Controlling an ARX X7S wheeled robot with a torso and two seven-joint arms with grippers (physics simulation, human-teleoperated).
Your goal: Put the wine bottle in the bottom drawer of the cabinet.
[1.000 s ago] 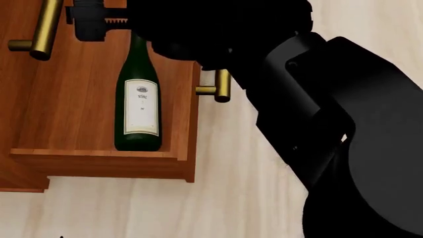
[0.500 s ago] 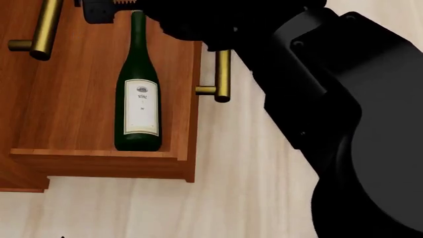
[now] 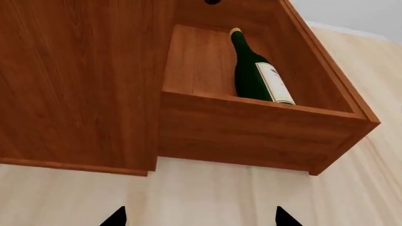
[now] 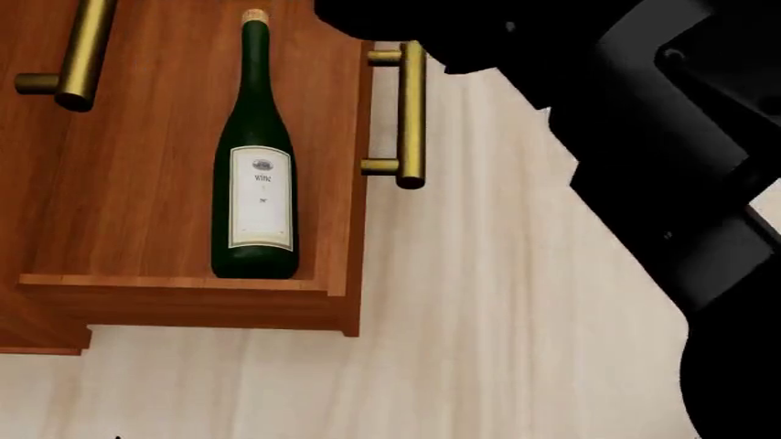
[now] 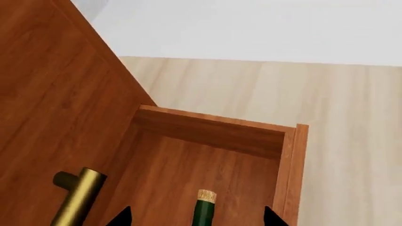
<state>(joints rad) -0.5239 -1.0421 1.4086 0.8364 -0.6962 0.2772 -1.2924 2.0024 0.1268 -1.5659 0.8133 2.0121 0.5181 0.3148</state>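
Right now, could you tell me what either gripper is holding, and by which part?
Nothing is held. The wine bottle lies free in the bottom drawer; both grippers are open.

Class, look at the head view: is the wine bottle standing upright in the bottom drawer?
No, the wine bottle lies flat on its side inside the bottom drawer.

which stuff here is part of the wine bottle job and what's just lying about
Part of the job:
- wine bottle, lying in the open drawer
- bottom drawer, pulled out
- its brass handle
- cabinet

Just there:
- upper drawer's brass handle
- pale wood floor
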